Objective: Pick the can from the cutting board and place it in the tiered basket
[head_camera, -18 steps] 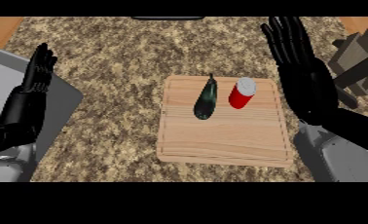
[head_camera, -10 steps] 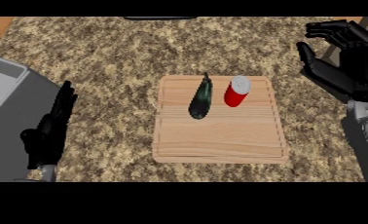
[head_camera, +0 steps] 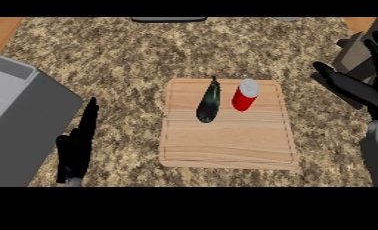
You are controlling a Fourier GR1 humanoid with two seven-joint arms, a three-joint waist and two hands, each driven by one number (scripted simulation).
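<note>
A red can (head_camera: pixel 244 95) with a pale top stands upright on the wooden cutting board (head_camera: pixel 229 144), near its far right corner. My right hand (head_camera: pixel 345 85) is at the view's right edge, a short way right of the can and apart from it. Its fingers stretch out towards the board and hold nothing, and part of it is cut off by the edge. My left hand (head_camera: pixel 77 146) rests open at the lower left, fingers up, well left of the board. A grey frame (head_camera: pixel 356 54) behind the right hand may be the tiered basket, though only a corner shows.
A dark green vegetable (head_camera: pixel 209 103) lies on the board just left of the can, with a clear gap between them. A large grey slab (head_camera: pixel 29 119) fills the left edge of the speckled counter (head_camera: pixel 133 59). A dark object (head_camera: pixel 170 19) sits at the counter's far edge.
My right hand has moved right, further out of view at the right edge, level with the can, and its fingers have straightened. The left hand moved right, towards the board. The can and the vegetable stayed put.
</note>
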